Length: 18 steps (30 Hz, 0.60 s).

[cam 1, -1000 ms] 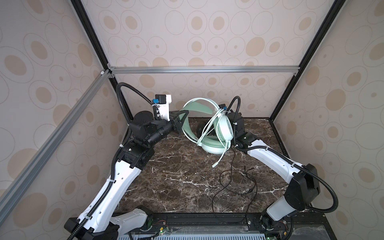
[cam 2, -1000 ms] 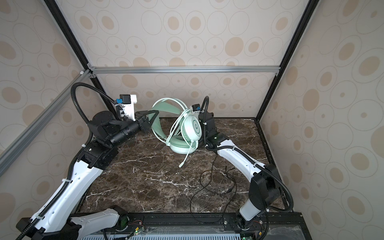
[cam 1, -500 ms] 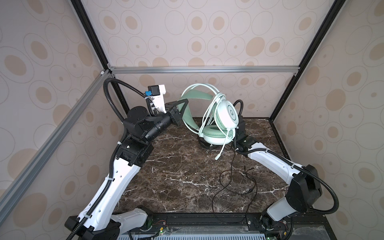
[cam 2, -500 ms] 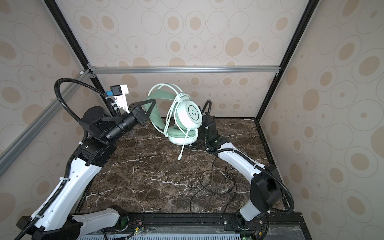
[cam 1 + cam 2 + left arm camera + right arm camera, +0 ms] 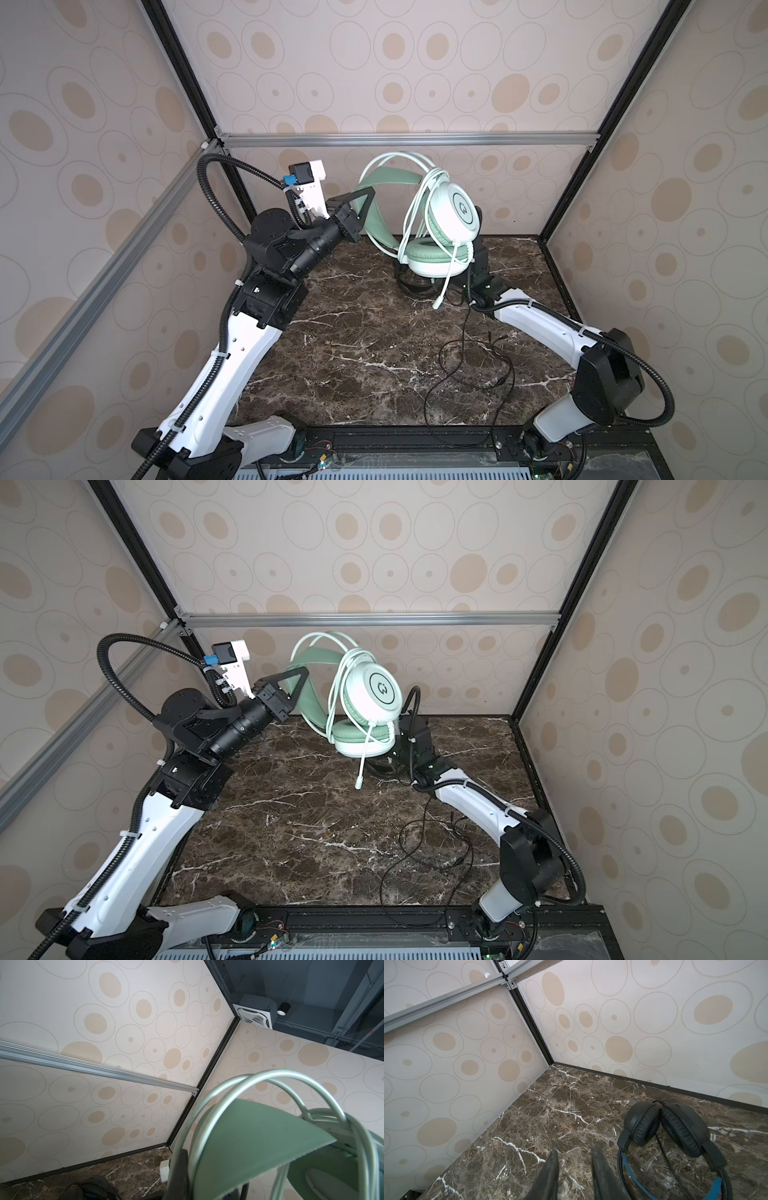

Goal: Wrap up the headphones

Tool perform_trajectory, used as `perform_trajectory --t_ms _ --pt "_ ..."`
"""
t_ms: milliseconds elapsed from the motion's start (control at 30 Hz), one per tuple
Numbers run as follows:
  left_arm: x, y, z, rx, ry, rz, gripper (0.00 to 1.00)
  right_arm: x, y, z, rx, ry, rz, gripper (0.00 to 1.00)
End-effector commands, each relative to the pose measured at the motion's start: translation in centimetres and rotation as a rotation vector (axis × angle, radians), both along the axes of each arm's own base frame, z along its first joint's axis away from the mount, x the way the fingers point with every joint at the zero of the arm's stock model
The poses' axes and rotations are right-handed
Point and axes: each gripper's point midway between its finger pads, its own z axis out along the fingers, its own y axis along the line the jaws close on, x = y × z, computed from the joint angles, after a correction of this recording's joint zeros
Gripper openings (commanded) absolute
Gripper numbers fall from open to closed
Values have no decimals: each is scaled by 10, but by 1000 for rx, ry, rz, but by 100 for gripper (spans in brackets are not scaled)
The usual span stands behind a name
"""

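Hanging higher, mint headset (image 5: 451, 212) in left pincer (image 5: 369, 195); right pincer (image 5: 575, 1151) wider

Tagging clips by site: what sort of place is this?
Probably an enclosed robot test cell inside a lab or industrial hall: dotted wall panels with an aluminium rail box in a marble-pattern tabletop; a ceiling air-conditioning unit shows above them.

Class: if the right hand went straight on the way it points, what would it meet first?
Probably the bare marble table ahead of the right hand; the black headphones lie beside that line, though depth is unclear.
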Motion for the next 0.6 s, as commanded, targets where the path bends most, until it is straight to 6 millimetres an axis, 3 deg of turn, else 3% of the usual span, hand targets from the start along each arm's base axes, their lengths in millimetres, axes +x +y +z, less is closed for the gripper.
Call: perform_trajectory --t_ms 0,167,567 --pt "-22 18 58 -144 -120 2 0 -5 -2 -3 -5 5 16 37" --pt "-22 19 59 -142 -121 6 0 -9 -4 -11 -45 20 27 42" --pt "-18 28 61 -157 -119 30 0 -15 -8 -36 -75 72 26 42"
